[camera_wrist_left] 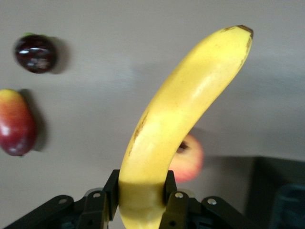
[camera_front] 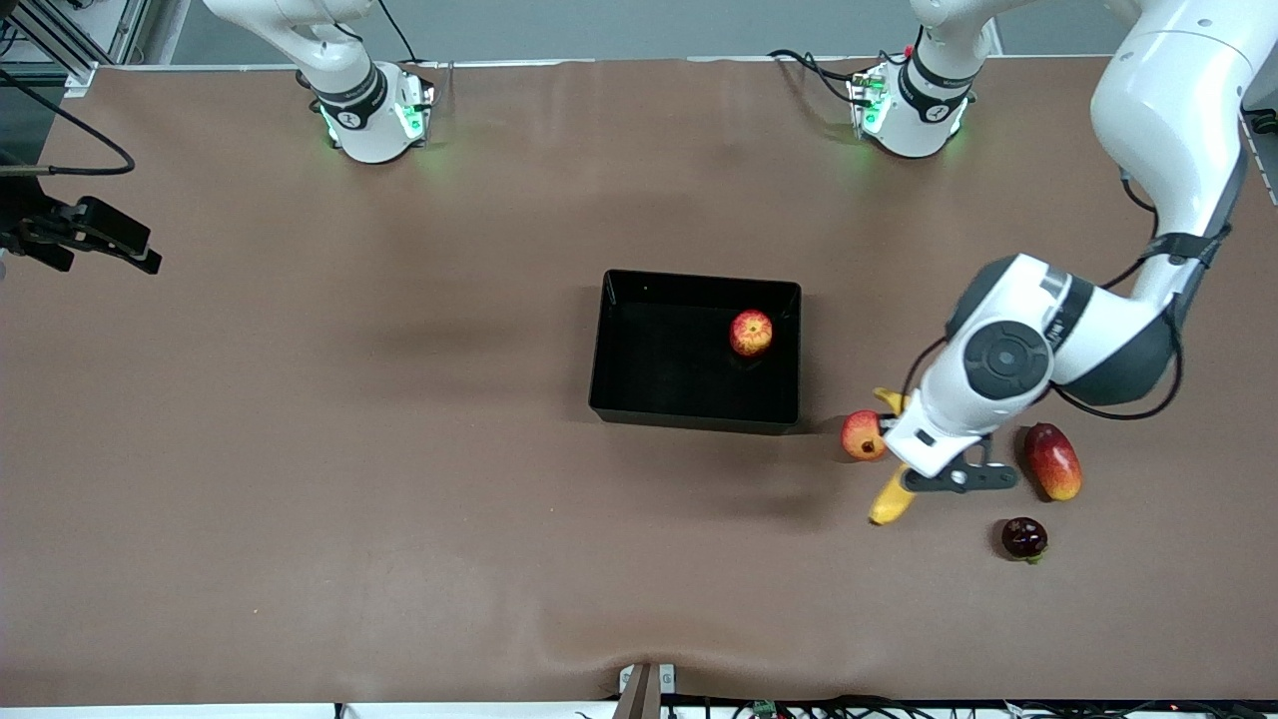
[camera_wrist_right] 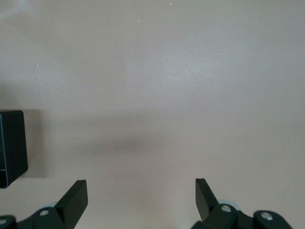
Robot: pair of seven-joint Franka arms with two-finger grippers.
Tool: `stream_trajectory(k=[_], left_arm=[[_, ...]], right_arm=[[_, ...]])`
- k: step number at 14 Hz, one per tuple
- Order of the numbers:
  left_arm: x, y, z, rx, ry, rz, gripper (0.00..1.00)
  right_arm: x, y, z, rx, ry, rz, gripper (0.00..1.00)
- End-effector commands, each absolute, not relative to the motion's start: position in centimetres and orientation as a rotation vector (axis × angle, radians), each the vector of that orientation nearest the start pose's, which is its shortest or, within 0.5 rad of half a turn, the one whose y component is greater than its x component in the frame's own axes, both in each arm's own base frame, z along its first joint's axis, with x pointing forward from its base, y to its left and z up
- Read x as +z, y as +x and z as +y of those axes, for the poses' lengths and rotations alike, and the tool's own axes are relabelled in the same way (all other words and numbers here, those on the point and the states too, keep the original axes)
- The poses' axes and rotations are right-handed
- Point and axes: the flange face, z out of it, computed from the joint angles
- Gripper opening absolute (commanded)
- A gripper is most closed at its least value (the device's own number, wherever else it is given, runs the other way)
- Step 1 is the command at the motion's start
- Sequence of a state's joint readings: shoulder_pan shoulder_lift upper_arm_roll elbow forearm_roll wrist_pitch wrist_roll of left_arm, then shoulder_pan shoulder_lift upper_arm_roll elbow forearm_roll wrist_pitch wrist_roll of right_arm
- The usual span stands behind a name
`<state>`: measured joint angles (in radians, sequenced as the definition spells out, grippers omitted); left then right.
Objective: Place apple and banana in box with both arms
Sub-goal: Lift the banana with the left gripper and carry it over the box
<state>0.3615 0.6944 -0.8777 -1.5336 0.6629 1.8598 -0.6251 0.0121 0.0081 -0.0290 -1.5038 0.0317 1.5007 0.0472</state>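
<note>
The banana is clamped between my left gripper's fingers, over the table beside the box's end toward the left arm. In the left wrist view the banana rises from the shut left gripper. The apple lies inside the black box, near the wall toward the left arm. A corner of the box shows in the left wrist view and in the right wrist view. My right gripper is open and empty over bare table.
An orange-red round fruit lies right beside the held banana, between it and the box. A red-yellow mango and a dark purple fruit lie toward the left arm's end. A black device juts in at the right arm's end.
</note>
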Motion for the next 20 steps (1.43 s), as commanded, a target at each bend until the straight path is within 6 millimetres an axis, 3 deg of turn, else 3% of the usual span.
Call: stream_trajectory(k=[1, 7, 18, 20], left_arm=[[35.9, 63.7, -22.6, 0.072, -3.047, 0.071, 0.0], [36.1, 60.7, -29.9, 0.079, -3.068, 0.097, 0.0], [34.1, 55.8, -39.1, 0.063, -3.104, -0.011, 0.0], [33.2, 54.3, -41.6, 0.054, -3.115, -0.052, 0.0]], right_arm=[[65.0, 55.0, -0.4, 0.018, -3.099, 0.114, 1.0], [65.1, 55.0, -0.4, 0.016, -3.099, 0.114, 1.0], [65.0, 55.0, -0.3, 0.021, -3.099, 0.111, 1.0], [65.1, 55.0, -0.3, 0.016, -3.099, 0.111, 1.0]])
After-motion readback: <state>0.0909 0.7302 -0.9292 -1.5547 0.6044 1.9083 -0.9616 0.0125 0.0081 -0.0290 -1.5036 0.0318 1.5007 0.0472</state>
